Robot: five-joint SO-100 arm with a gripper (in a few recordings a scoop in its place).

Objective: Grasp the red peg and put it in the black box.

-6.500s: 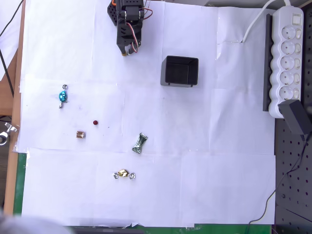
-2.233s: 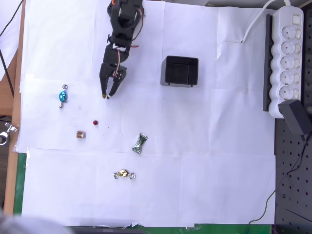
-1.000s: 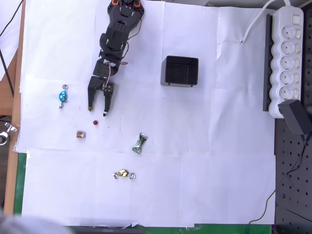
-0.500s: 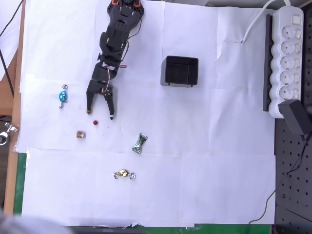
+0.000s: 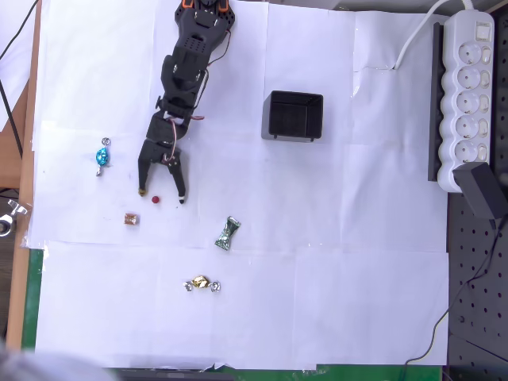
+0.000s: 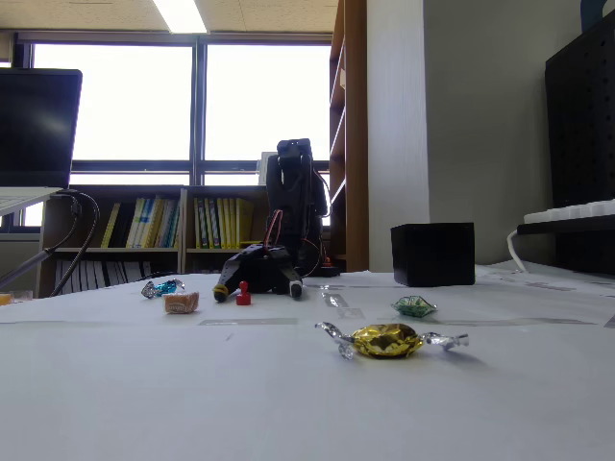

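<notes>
Overhead view: one red peg (image 5: 155, 200), four candies (image 5: 228, 234).

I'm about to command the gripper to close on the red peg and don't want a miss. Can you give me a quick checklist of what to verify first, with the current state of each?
1. Gripper open: ok, fingers spread wide in the overhead view.
2. Red peg between the fingertips: ok, it lies in the gap, nearer the picture-left finger.
3. Gripper low enough to catch the peg: ok, the fixed view shows the fingertips down at the paper beside the peg.
4. No candy in the closing path: ok, the brown square candy and blue candy lie apart from the fingers.
5. Black box ready to take the peg: ok, open top, nothing seen inside.
</notes>
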